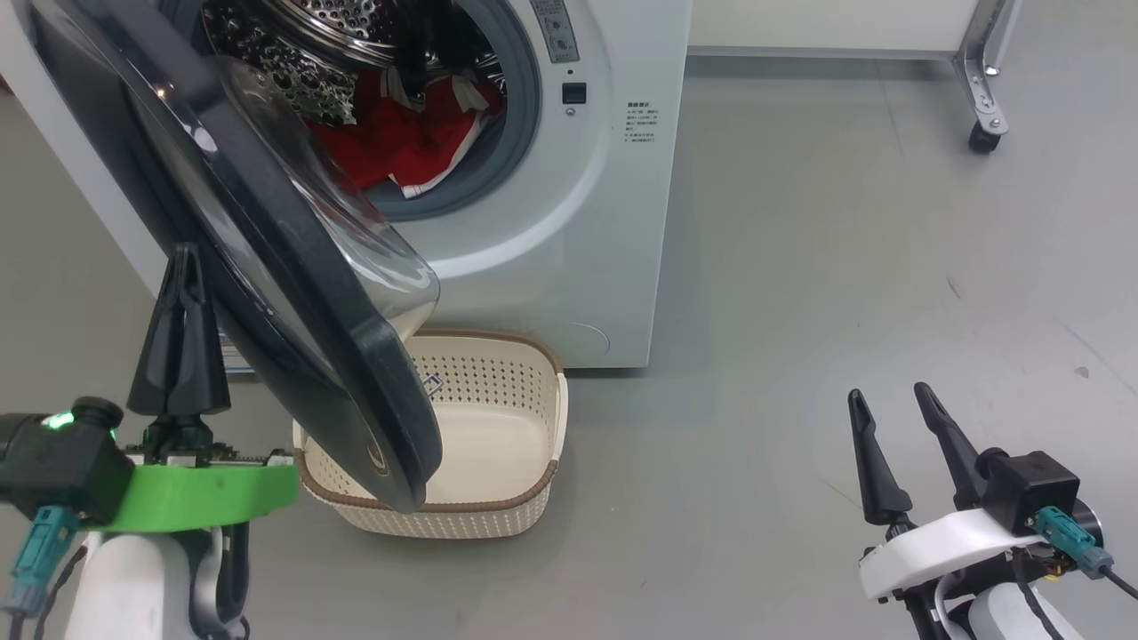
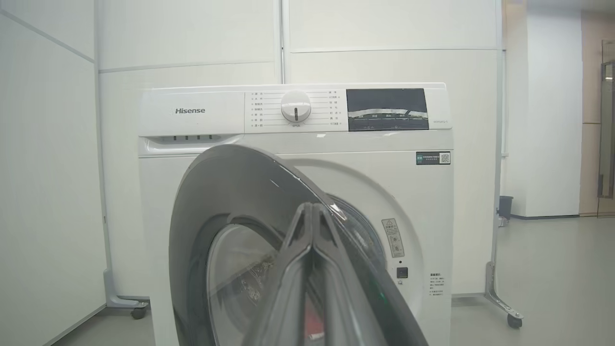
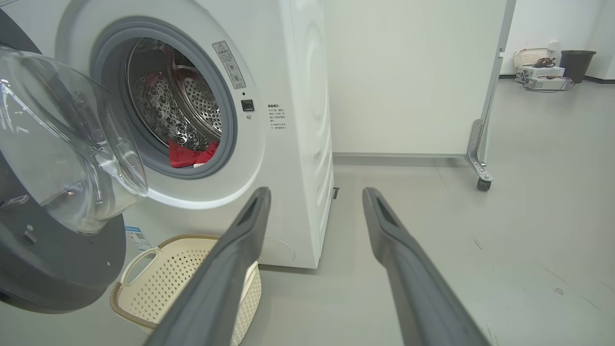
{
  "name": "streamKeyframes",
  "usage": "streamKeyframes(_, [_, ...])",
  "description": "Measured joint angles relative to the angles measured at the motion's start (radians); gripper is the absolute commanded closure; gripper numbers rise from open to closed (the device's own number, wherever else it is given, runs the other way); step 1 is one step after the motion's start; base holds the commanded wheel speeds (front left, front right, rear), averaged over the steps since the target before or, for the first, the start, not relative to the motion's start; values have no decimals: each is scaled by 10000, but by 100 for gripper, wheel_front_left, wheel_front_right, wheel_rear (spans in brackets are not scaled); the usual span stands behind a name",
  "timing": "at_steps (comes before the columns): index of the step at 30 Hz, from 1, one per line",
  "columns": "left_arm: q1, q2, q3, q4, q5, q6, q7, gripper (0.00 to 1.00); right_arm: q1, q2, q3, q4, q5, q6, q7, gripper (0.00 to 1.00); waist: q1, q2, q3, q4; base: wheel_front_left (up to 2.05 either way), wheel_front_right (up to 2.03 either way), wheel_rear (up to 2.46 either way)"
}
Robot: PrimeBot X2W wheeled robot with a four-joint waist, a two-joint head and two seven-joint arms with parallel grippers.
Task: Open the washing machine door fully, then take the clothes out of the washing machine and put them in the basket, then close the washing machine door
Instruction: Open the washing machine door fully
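Observation:
The white washing machine (image 1: 569,222) (image 2: 298,139) (image 3: 293,96) stands with its door (image 1: 293,267) (image 2: 230,192) (image 3: 48,269) swung partly out to the left, its lower edge hanging over the basket. Red clothes (image 1: 400,142) (image 3: 190,154) lie in the steel drum. The cream basket (image 1: 542,356) (image 3: 163,283) sits on the floor below the opening, with nothing in the part I can see. My left gripper (image 1: 184,258) (image 2: 312,206) is shut and empty, close against the door's outer face; contact is unclear. My right gripper (image 1: 889,393) (image 3: 315,192) stands open, far right of the machine.
A white partition on a metal frame with castors (image 1: 982,138) (image 3: 483,182) stands behind and right of the machine. A dark bin (image 3: 576,62) and boxes sit far off. Bare grey floor (image 1: 800,311) spreads right of the machine.

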Motion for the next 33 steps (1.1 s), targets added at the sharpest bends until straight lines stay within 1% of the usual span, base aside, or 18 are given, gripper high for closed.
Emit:
streamKeyframes(5, [-198, 56, -416, -502, 94, 0, -4, 100, -1, 61, 54, 2, -6, 10, 0, 0, 0, 0, 42, -79, 0, 0, 0])
streamKeyframes(9, [-313, 88, -976, -688, 184, 0, -6, 100, -1, 119, 38, 6, -8, 10, -2, 0, 0, 0, 84, -146, 0, 0, 0])
streamKeyframes(19, [-492, 242, -2136, -830, 242, 0, 161, 100, -4, 198, -61, 4, -75, 10, -2, 0, 0, 0, 216, -286, 0, 0, 0])
streamKeyframes(25, [-490, 238, -2809, -610, 157, 0, 428, 100, -10, 305, -86, 4, -171, 10, -2, 0, 0, 0, 319, -387, 0, 0, 0])
streamKeyframes(31, [-464, 234, -3237, -134, -50, 0, 731, 100, -53, 368, -226, -59, -192, 15, -2, 0, 0, 0, 431, -539, 0, 0, 0])
streamKeyframes(33, [-389, 230, -3244, 46, -155, 0, 815, 100, -78, 382, -219, -59, -245, 27, -2, 0, 0, 0, 459, -597, 0, 0, 0])
